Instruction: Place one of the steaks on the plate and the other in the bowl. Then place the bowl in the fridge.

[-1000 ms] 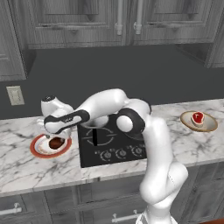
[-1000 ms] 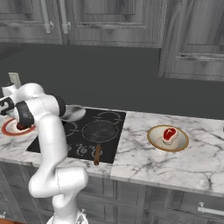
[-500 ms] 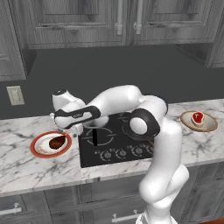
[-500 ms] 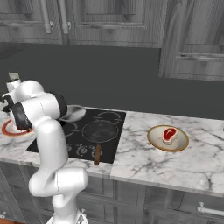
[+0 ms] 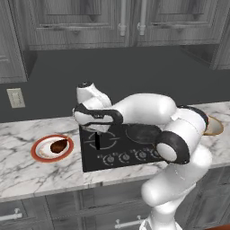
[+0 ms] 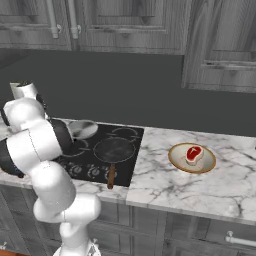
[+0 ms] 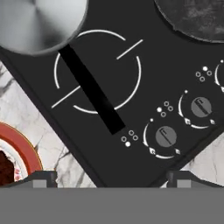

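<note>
The dark brown steak (image 5: 59,146) lies on the red-rimmed white plate (image 5: 41,152) at the counter's left. In the hand view the plate (image 7: 24,151) and the steak (image 7: 5,168) show at the lower left corner. My gripper (image 5: 95,130) hangs over the stove's left side, to the right of the plate, open and holding nothing (image 7: 110,177). The red steak (image 6: 193,153) rests in the tan bowl (image 6: 176,159) on the counter right of the stove; the arm partly hides the bowl (image 5: 214,127) in the left base view. The fridge is out of view.
A black stove (image 5: 130,155) sits between plate and bowl, with knobs (image 7: 166,136) along its front. A silver pan (image 6: 82,129) stands on its back left burner, its black handle (image 7: 89,89) lying right under my hand. Grey cabinets (image 5: 112,18) hang overhead.
My gripper has swung right, from above the plate to above the stove's left burner. The dark steak stays on the plate.
</note>
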Controlling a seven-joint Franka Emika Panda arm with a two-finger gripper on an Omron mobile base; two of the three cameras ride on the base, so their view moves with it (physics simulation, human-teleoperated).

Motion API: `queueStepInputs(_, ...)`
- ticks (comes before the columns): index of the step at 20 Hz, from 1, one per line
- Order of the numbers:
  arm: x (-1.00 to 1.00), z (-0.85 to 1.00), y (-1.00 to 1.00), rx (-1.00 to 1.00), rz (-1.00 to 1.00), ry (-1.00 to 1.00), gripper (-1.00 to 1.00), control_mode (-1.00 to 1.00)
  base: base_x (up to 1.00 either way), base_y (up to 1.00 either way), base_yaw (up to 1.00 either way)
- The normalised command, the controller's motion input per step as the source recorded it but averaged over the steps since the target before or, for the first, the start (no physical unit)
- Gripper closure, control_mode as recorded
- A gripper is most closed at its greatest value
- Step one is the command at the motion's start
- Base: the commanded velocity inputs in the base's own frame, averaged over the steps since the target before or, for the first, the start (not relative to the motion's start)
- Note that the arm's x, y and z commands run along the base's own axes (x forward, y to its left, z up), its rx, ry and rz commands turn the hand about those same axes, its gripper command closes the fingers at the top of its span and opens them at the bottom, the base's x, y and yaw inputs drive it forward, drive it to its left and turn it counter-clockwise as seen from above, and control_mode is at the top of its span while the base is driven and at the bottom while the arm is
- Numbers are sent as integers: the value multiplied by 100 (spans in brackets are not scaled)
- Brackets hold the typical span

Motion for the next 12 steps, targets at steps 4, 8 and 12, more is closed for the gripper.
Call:
queueStepInputs(4,-69,57,-100,-7,0,0,-100,-100,0,0,0)
queueStepInputs(8,-51,74,-100,-6,0,0,-100,-100,0,0,0)
queueStepInputs(12,-63,62,-100,-7,2,1,-100,-100,0,0,0)
